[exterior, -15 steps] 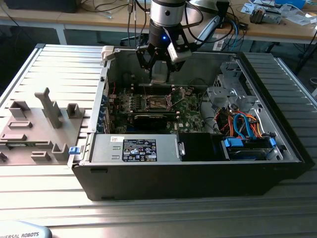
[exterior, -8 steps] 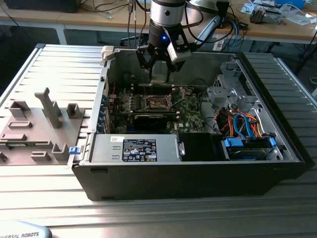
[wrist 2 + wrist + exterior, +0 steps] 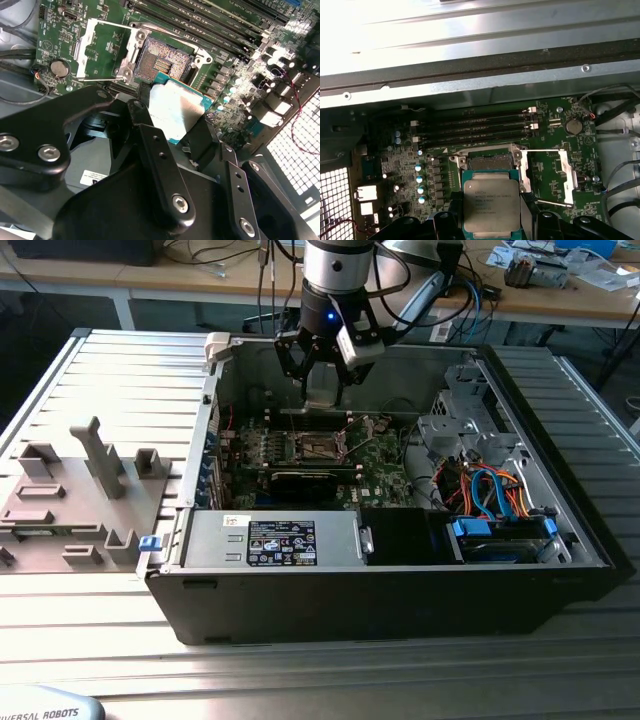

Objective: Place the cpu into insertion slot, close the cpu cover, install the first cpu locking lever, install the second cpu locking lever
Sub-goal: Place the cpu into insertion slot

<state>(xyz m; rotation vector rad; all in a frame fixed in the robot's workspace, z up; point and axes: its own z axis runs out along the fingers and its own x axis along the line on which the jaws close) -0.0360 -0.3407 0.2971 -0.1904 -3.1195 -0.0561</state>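
Assessment of the cpu (image 3: 491, 202): judged light, thin and rigid, with a smooth metal lid that could slip and an underside that should take no scraping. The proper hold is on two opposite edges, as it is taken now. The end effector (image 3: 322, 380) is clenched on the cpu, its black fingers (image 3: 152, 142) flanking the chip, which sits flat, lid up, just short of the insertion slot (image 3: 490, 162) and not yet in it. The cpu cover (image 3: 549, 176) lies swung open beside the slot, whose contact field is exposed. In the exterior view the arm drops near vertical into the open computer case (image 3: 380, 600), with the slot at six o'clock of the end effector and the memory slots (image 3: 305, 480) at six o'clock of the slot.
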